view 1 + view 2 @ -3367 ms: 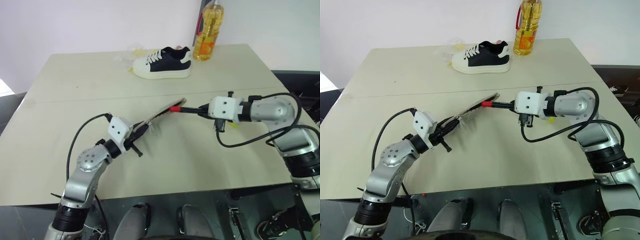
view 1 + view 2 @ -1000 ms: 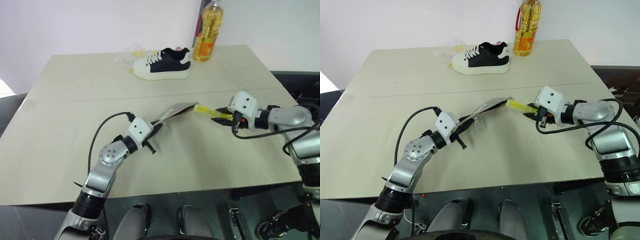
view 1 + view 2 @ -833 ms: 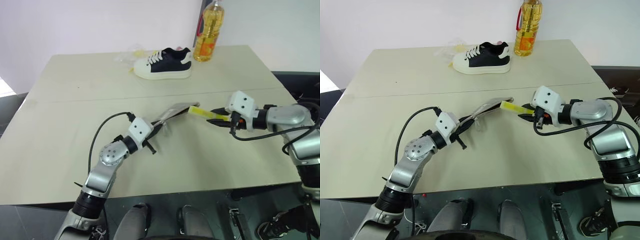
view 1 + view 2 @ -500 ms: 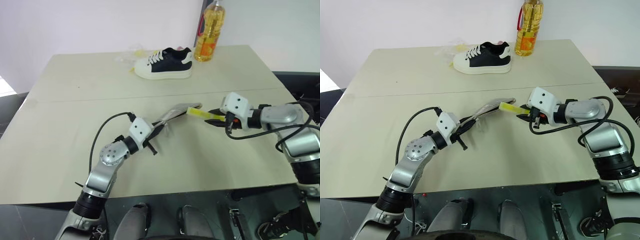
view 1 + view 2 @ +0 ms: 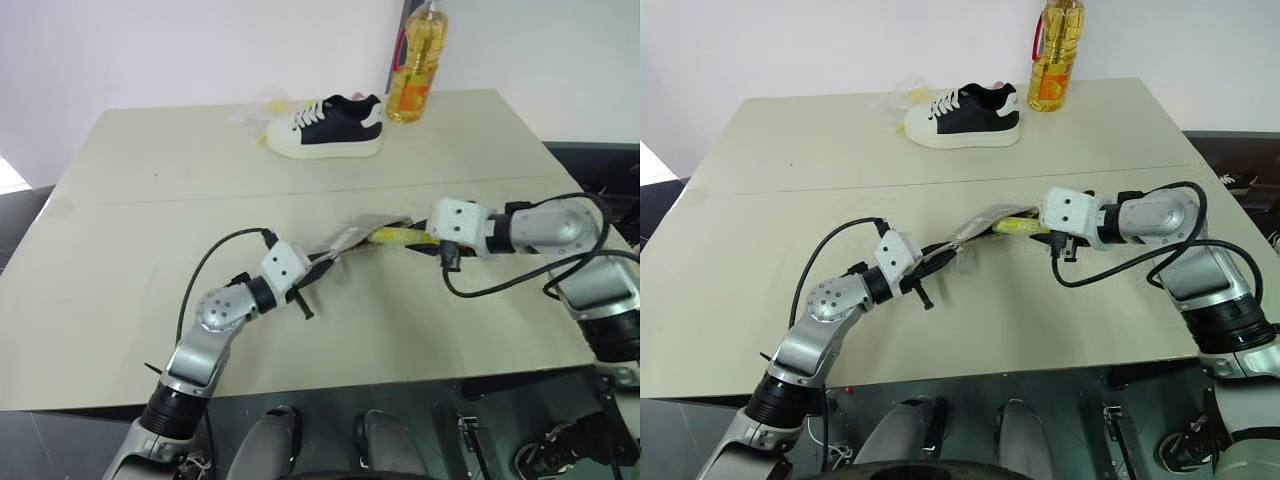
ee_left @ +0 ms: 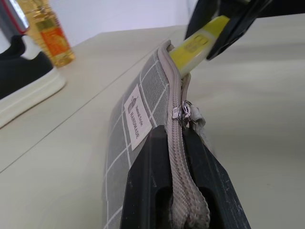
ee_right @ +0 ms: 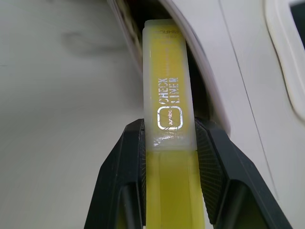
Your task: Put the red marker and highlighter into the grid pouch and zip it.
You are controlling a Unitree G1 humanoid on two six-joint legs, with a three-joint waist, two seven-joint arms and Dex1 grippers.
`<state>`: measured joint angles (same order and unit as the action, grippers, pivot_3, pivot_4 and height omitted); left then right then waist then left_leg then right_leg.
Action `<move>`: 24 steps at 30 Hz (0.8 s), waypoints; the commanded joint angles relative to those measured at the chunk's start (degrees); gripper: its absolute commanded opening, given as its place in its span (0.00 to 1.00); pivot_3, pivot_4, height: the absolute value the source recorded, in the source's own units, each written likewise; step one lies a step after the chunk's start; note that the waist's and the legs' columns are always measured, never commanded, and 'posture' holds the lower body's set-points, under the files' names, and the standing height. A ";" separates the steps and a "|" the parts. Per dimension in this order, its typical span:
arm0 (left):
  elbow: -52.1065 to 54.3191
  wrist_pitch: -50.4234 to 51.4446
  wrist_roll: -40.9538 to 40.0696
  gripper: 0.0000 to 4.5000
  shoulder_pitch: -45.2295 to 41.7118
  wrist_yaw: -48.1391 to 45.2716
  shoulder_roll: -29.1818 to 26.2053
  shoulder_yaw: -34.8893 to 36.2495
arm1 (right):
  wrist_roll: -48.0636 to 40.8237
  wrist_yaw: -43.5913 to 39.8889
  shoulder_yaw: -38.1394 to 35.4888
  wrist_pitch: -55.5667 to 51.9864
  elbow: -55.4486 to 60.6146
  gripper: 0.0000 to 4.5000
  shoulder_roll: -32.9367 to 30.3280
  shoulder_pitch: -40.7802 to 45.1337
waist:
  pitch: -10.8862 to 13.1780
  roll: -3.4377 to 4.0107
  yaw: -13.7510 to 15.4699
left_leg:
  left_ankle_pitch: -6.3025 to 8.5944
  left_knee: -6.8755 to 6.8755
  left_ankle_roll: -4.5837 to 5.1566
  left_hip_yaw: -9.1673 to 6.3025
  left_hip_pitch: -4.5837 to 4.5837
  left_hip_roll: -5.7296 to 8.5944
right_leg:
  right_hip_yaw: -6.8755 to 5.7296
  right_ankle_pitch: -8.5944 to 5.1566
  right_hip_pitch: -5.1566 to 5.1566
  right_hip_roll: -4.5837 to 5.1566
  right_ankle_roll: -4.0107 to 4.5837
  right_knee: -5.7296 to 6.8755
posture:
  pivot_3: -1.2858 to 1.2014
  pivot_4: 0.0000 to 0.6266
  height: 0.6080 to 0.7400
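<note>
The grid pouch [image 5: 350,238], grey with white lines and a small white label, is held off the table. My left gripper [image 6: 172,136] is shut on its zipper edge near the slider. The pouch mouth gapes at the far end. My right gripper [image 7: 169,129] is shut on the highlighter [image 7: 165,95], a stubby yellow pen. The highlighter's [image 5: 392,236] front end sits in the pouch mouth, at the middle of the table. The red marker is hidden.
A black and white sneaker [image 5: 325,125] lies at the back of the table beside crumpled clear plastic [image 5: 255,105]. A bottle of yellow oil [image 5: 416,65] stands at the back right. The table's right edge [image 5: 575,200] runs close behind my right arm.
My right gripper has moved left with the highlighter and rolled, bringing the pen's tip from just outside the pouch into its mouth. The left gripper still holds the pouch.
</note>
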<state>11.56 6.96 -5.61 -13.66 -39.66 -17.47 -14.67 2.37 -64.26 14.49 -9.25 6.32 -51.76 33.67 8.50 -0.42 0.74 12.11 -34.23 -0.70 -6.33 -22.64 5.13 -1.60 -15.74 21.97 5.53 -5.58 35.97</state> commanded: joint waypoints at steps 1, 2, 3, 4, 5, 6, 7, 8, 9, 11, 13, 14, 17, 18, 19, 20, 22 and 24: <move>3.13 -0.27 -1.48 0.00 -1.62 -2.07 -0.19 -1.16 | 2.98 -1.34 2.49 5.34 5.09 0.19 0.66 2.16 | 0.00 0.00 0.00 | 0.00 0.00 0.00 0.00 0.00 0.00 | 0.00 0.00 0.00 0.00 0.00 0.00 | 0.52 0.24 0.99; 3.14 -0.17 -1.49 0.00 -1.89 -2.45 -0.22 -1.30 | 4.18 -1.03 3.19 6.90 4.89 0.19 1.13 2.66 | 0.00 -0.01 -0.01 | 0.00 0.00 0.00 -0.01 0.00 0.00 | 0.00 0.00 0.00 -0.01 0.00 0.00 | 0.52 0.24 0.99; 3.17 -0.08 -1.45 0.00 -2.06 -2.74 -0.21 -1.41 | 5.08 -0.83 3.63 8.10 4.69 0.19 1.46 2.98 | 0.00 -0.01 0.00 | 0.00 0.00 0.00 0.00 0.00 0.00 | 0.00 0.00 -0.01 0.00 0.00 0.00 | 0.52 0.24 0.99; 3.24 0.02 -1.43 0.00 -2.18 -2.94 -0.18 -1.46 | 5.71 -0.69 3.92 8.89 4.59 0.19 1.88 3.15 | 0.00 -0.01 0.00 | 0.00 0.00 0.00 0.00 0.00 0.00 | 0.00 0.00 -0.01 0.00 0.00 0.00 | 0.52 0.24 0.99; 3.30 0.18 -1.44 0.00 -2.27 -2.98 -0.08 -1.42 | 6.22 -0.38 4.17 9.57 4.63 0.19 2.64 3.24 | 0.00 -0.01 0.03 | 0.00 0.00 0.00 0.00 0.00 0.00 | 0.00 0.00 -0.01 0.00 0.00 0.00 | 0.52 0.24 0.99; 3.34 0.29 -1.43 0.00 -2.31 -2.98 0.01 -1.36 | 6.48 -0.24 4.21 9.86 4.66 0.19 3.23 3.24 | 0.00 -0.01 0.03 | 0.00 0.00 0.00 0.00 0.00 0.01 | 0.00 0.00 -0.01 0.00 0.00 0.00 | 0.52 0.24 0.99; 3.40 0.41 -1.38 0.00 -2.28 -2.84 0.13 -1.25 | 5.92 -0.81 4.02 9.12 4.72 0.19 3.69 3.14 | 0.00 -0.01 0.03 | 0.00 0.00 0.00 -0.01 0.00 0.00 | 0.00 0.00 -0.01 0.00 0.00 0.00 | 0.52 0.24 0.99; 3.44 0.51 -1.32 0.00 -2.21 -2.66 0.22 -1.11 | 5.39 -1.41 3.75 8.37 4.74 0.19 3.92 3.07 | 0.01 -0.01 0.03 | 0.00 0.00 0.00 -0.01 0.00 0.01 | 0.00 0.00 -0.01 0.00 0.00 0.00 | 0.52 0.24 0.99; 3.47 0.57 -1.27 0.00 -2.16 -2.54 0.28 -1.03 | 5.06 -1.92 3.49 7.80 4.75 0.19 4.05 3.00 | 0.01 -0.01 0.05 | 0.00 0.00 0.00 -0.01 0.00 0.01 | 0.00 0.00 -0.01 0.00 0.00 0.00 | 0.52 0.24 0.99; 3.48 1.04 -1.56 0.00 -1.85 -1.84 0.64 -0.36 | 5.34 -1.39 2.33 7.94 4.12 0.43 4.11 3.43 | 0.01 -0.02 0.05 | 0.00 0.00 0.00 -0.02 0.00 0.01 | 0.00 0.00 -0.01 0.00 0.00 0.00 | 0.52 0.24 0.99; 3.53 1.72 -2.23 0.00 -1.52 -0.90 1.38 0.55 | 4.74 -0.98 0.81 6.68 3.96 0.62 3.97 3.83 | 0.01 -0.02 0.06 | 0.00 0.00 0.00 -0.02 0.00 0.01 | 0.00 0.00 -0.01 0.00 0.00 0.00 | 0.52 0.24 0.99; 3.39 2.82 -3.87 0.00 -1.47 0.45 2.88 1.97 | 2.92 -1.11 -0.97 3.58 4.15 0.73 4.14 4.65 | 0.01 -0.02 0.04 | 0.00 0.00 0.00 -0.02 0.00 0.01 | 0.00 0.00 -0.01 0.00 0.00 0.00 | 0.52 0.24 0.99; 2.71 5.70 -7.38 0.00 -2.00 3.25 5.95 4.94 | -4.91 -1.28 -7.33 -6.51 3.35 0.73 5.34 8.41 | 0.02 -0.03 -0.02 | 0.00 -0.01 0.00 -0.04 0.00 0.01 | 0.00 0.00 0.00 0.00 0.00 0.01 | 0.52 0.24 0.99; 2.65 6.18 -7.85 0.00 -2.18 3.63 6.38 5.33 | -6.68 -1.25 -8.58 -8.73 3.17 0.73 5.55 9.22 | 0.02 -0.03 -0.01 | 0.00 -0.01 0.00 -0.04 -0.01 0.01 | 0.00 0.01 0.01 0.00 0.00 0.02 | 0.52 0.24 0.99; 1.98 8.06 -9.29 0.00 -3.09 5.07 7.79 6.44 | -11.87 -1.57 -12.23 -14.18 3.26 0.73 5.97 10.69 | 0.02 -0.03 0.04 | 0.00 -0.01 0.00 -0.04 -0.01 0.01 | 0.00 0.01 0.01 -0.01 0.00 0.02 | 0.52 0.24 0.99; 1.34 9.53 -10.37 0.00 -3.99 6.09 8.88 7.19 | -16.49 -1.72 -15.39 -19.13 3.54 0.73 6.33 11.70 | 0.03 -0.04 0.06 | 0.00 -0.01 0.00 -0.06 0.00 0.00 | -0.01 0.01 0.00 -0.02 0.00 0.02 | 0.52 0.24 0.99; -0.68 11.75 -11.86 0.00 -6.33 8.77 11.26 8.83 | -23.37 -2.29 -19.87 -25.78 4.52 0.73 5.95 11.68 | 0.03 -0.09 0.37 | 0.00 -0.02 0.00 -0.12 -0.03 0.02 | -0.05 0.01 -0.03 -0.02 0.00 0.02 | 0.52 0.24 0.99; -2.91 13.43 -13.08 0.00 -8.72 11.20 13.24 10.61 | -26.56 -1.97 -21.53 -29.46 6.02 0.73 5.55 9.38 | 0.02 -0.12 0.43 | 0.00 -0.03 0.01 -0.15 -0.02 0.03 | -0.10 0.01 -0.11 -0.01 0.00 -0.04 | 0.52 0.24 0.99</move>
<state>9.03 19.35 -16.56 -20.28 -30.70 -5.57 -6.24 -19.90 -66.20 -4.59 -35.01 10.06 -45.94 44.50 8.51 -0.54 1.17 12.12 -34.26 -0.68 -6.47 -22.65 5.16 -1.69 -15.73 21.85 5.53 -5.58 35.90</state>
